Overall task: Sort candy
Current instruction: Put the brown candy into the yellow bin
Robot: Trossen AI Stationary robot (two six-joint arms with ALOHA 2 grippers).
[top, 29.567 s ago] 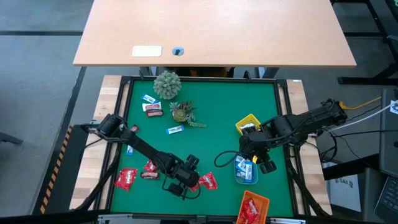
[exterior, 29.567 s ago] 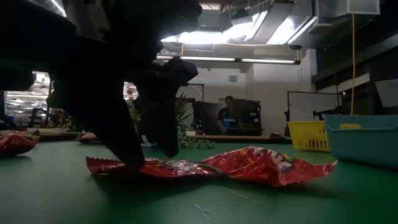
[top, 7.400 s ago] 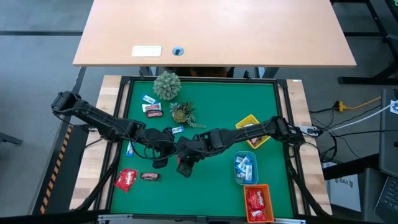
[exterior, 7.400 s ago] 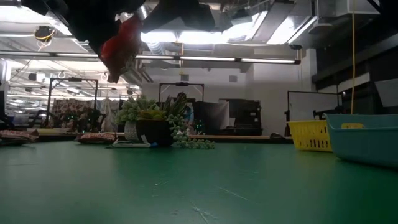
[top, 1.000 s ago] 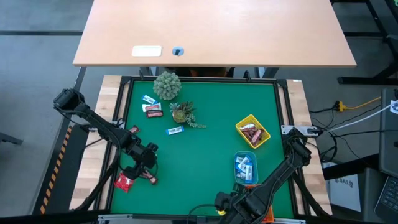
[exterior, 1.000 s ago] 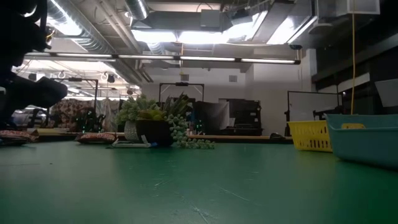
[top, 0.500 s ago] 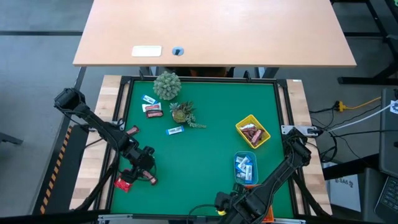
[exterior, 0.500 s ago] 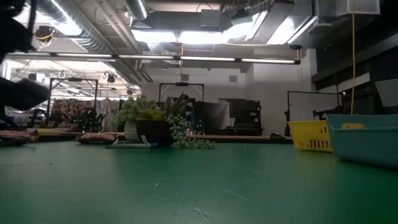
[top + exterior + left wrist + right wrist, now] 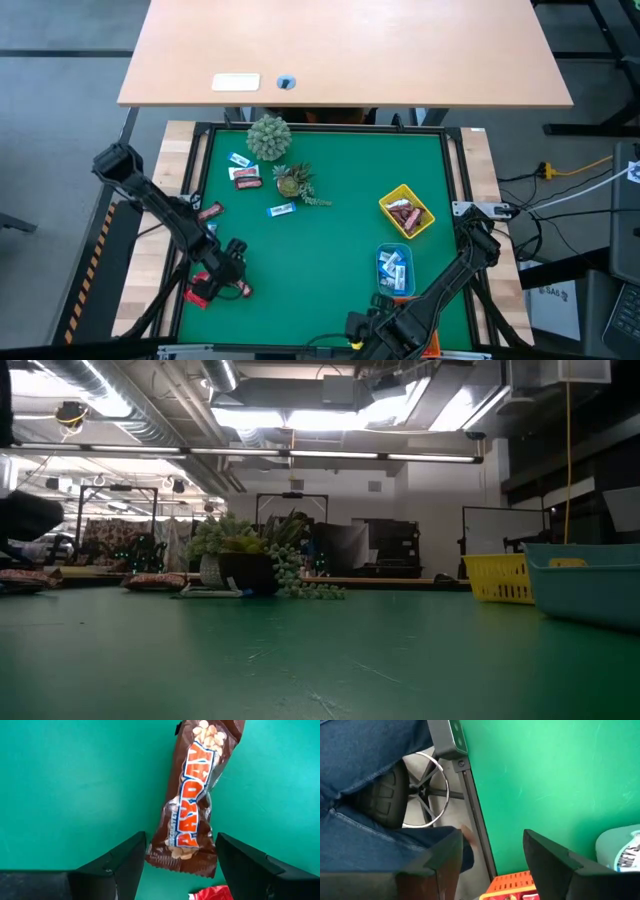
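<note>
Hovering low, your left pincer [image 9: 177, 857] stands released, fingers either side of a brown candy bar [image 9: 194, 805] lying flat on the green bench [image 9: 75, 785]; right pincer [image 9: 490, 852] waits released.

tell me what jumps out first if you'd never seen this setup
The left claw, fingers open, hangs right over a brown PayDay bar near the green mat's front left corner, a red packet beside it. At the right, the yellow tray and blue tray already hold candy, and the right claw waits open past the front edge.
</note>
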